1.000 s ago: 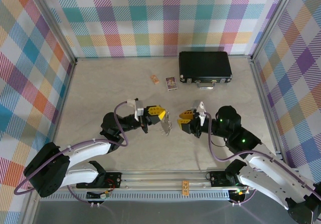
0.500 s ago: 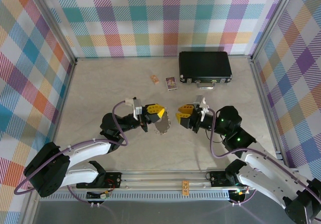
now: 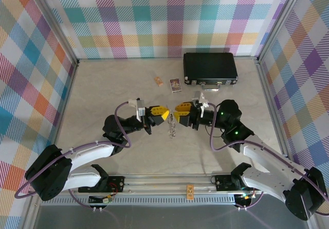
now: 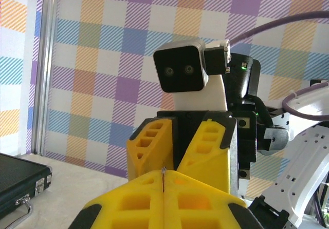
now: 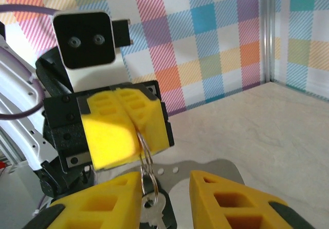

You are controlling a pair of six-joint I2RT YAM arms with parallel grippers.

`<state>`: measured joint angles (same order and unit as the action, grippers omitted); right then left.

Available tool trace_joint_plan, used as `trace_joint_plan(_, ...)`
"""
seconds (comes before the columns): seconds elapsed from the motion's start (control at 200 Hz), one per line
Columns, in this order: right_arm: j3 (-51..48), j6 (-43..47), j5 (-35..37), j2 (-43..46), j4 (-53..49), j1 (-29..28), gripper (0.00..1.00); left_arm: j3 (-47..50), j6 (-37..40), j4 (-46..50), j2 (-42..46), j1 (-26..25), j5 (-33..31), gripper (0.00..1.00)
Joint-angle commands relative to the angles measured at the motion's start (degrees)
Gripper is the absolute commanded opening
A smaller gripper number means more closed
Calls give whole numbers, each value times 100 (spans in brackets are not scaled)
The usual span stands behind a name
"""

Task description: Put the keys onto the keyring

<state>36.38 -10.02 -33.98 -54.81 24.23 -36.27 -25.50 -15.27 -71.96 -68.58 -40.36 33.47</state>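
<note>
Pale bench (image 3: 103,85) below: left fingers (image 5: 110,136) clenched on the keyring (image 5: 145,154), one key (image 5: 152,208) already hanging from it (task judged partway); right fingers (image 5: 226,198) parted, grasping nothing.

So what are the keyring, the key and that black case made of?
The keyring looks like thin shiny metal wire, glinting silver. The key hanging below it seems pale, smooth metal. The black case looks like hard plastic with silvery trim, though that's uncertain.

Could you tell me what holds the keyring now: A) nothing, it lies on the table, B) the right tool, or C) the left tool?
C: the keyring hangs from the shut left tool, while the right tool stands open near it.
</note>
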Motion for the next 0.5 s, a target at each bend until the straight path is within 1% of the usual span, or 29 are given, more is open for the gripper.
trace_joint_plan(0.0, 229, -164, -406, -115, 362, 59, 30, -200, -63, -389, -24, -25, 124, 0)
trace_joint_plan(0.175, 342, -259, -723, -291, 373, 90, 28, -210, -66, -389, -50, -24, 155, 0)
trace_joint_plan(0.315, 376, -298, -830, -366, 369, 107, 26, -215, -75, -398, -45, -22, 173, 0)
trace_joint_plan(0.495, 415, -365, -1065, -437, 403, 120, 19, -236, -97, -399, -45, -22, 195, 0)
